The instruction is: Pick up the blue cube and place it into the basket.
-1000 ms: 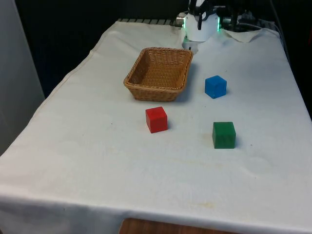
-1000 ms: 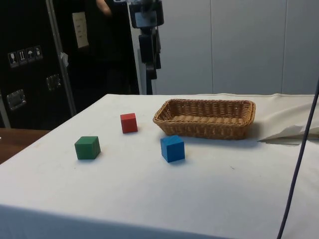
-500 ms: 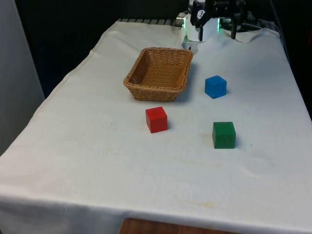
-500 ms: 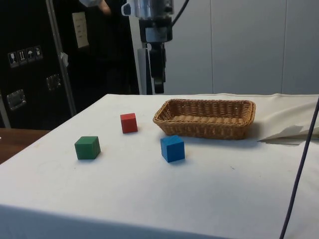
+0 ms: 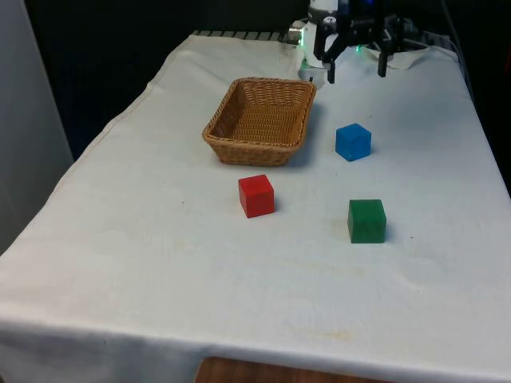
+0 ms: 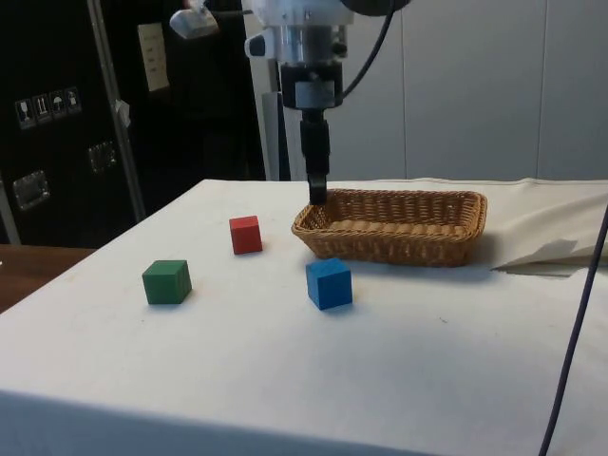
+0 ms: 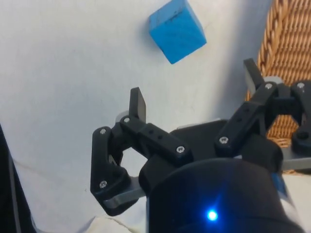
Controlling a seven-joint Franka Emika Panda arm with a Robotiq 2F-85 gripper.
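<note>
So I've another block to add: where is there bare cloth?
Bare: near edge below the red cube and green cube, and the front view's left of the wicker basket. Crowded: between basket and blue cube.

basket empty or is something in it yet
Empty: the basket shows only bare weave inside, and the blue cube sits on the cloth beside it.

white franka arm: enters from the top of the side view, wrist vertical, pointing straight down. black two-finger gripper [image 5: 356, 65]: upper right of centre in the front view, upper centre in the side view [image 6: 317, 190], fingers [image 7: 138, 104] spread wide apart, nothing between them, hanging clear above the cloth.
</note>
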